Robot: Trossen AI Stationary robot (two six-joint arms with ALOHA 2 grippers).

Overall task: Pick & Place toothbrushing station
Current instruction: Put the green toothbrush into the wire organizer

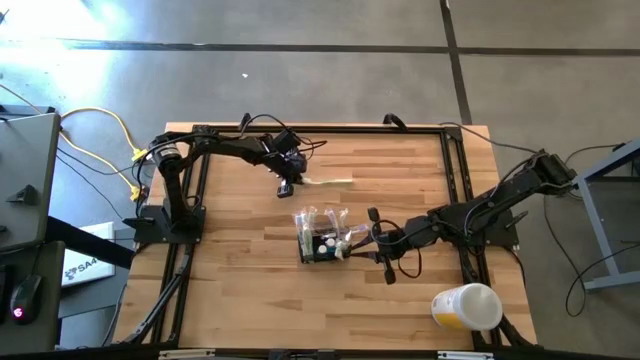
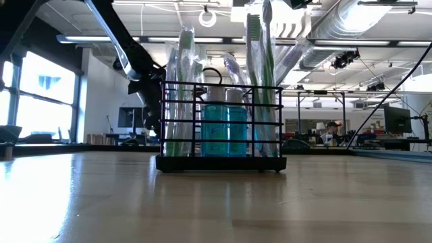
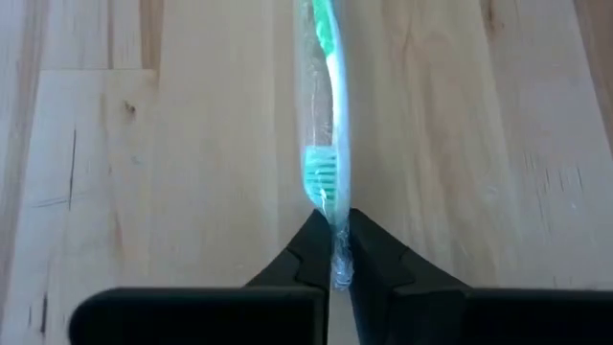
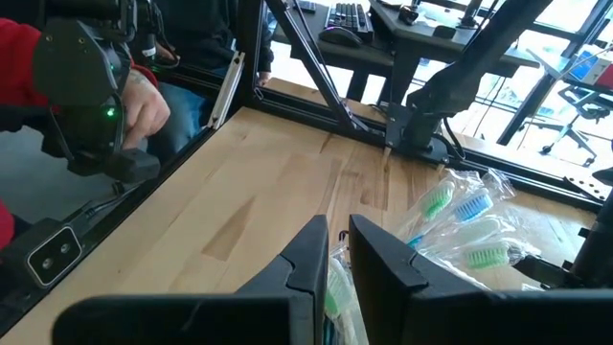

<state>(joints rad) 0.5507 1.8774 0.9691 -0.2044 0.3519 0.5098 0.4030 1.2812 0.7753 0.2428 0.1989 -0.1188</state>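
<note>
overhead, the left end effector (image 1: 286, 188) is reaching over the far half of the wooden bench (image 1: 240, 290), with its two fingers (image 3: 308, 257) pinching closed on the bristle end of a wrapped toothbrush (image 3: 324, 115). the toothbrush, white with green bristles and sealed in clear film, is lying flat on the bench and extending straight away from the end effector's tips.

the toothbrushing station (image 1: 322, 240), a small black wire caddy, is sitting upright near the middle of the bench, well apart from the left end effector and on its near side. at bench level the station (image 2: 221, 125) is holding several wrapped toothbrushes standing on end and two blue bottles (image 2: 225, 129) between them.

the right end effector (image 1: 352, 245) is lying just beside the station, on the side turned toward the right arm. its fingers (image 4: 306, 254) are standing close together with a narrow gap, and a wrapped green-bristled toothbrush (image 4: 337, 287) is showing in that gap; whether it is being gripped cannot be told. further wrapped brushes with green and blue bristles (image 4: 460, 216) are fanning out just past the fingertips.

a white-and-yellow cup (image 1: 466, 306) is standing upright near the bench's front corner on the right arm's side, well apart from both end effectors. a person's hand (image 4: 144, 105) with a red sleeve is resting beyond the bench edge.
</note>
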